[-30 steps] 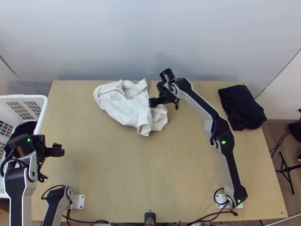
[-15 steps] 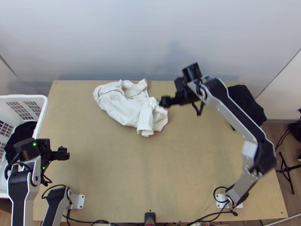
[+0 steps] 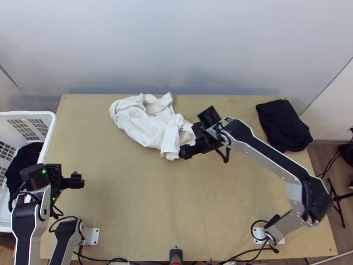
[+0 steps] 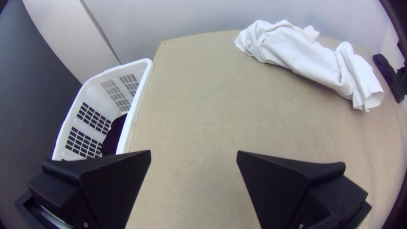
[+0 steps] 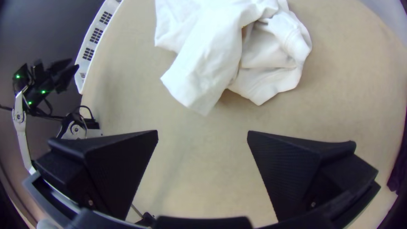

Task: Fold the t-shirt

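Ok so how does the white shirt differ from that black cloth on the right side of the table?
The white shirt lies bunched and irregular, with loose ends sticking out; the black cloth forms a compact, roughly four-sided bundle. The right gripper is close by the white shirt, while the black cloth sits apart, near the table's right edge. Both are fabric lying on the table.

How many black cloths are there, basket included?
2 visible: a compact black cloth by the table's far right corner, and a black cloth inside the white basket at the left. More may be hidden in there.
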`<action>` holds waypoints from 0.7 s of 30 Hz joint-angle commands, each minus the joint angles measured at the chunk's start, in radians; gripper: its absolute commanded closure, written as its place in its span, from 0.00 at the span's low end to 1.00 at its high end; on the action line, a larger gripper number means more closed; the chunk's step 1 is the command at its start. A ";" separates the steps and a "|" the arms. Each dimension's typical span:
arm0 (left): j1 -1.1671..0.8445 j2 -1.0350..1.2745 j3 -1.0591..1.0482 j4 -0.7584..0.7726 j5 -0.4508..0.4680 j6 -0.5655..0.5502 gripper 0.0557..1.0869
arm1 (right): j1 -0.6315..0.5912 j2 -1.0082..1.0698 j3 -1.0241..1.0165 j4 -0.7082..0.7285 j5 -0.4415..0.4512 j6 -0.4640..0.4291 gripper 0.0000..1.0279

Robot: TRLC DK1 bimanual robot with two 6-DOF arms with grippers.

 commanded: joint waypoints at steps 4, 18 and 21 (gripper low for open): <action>-0.022 -0.003 0.020 0.040 0.001 -0.012 0.05 | 0.026 0.194 0.189 -0.025 0.015 0.045 0.05; -0.008 -0.060 -0.021 0.035 -0.005 0.008 0.05 | 0.101 0.394 0.407 -0.081 0.110 -0.017 0.90; -0.008 -0.060 -0.017 0.040 -0.005 0.013 0.05 | 0.101 0.374 0.413 -0.084 0.113 -0.040 0.97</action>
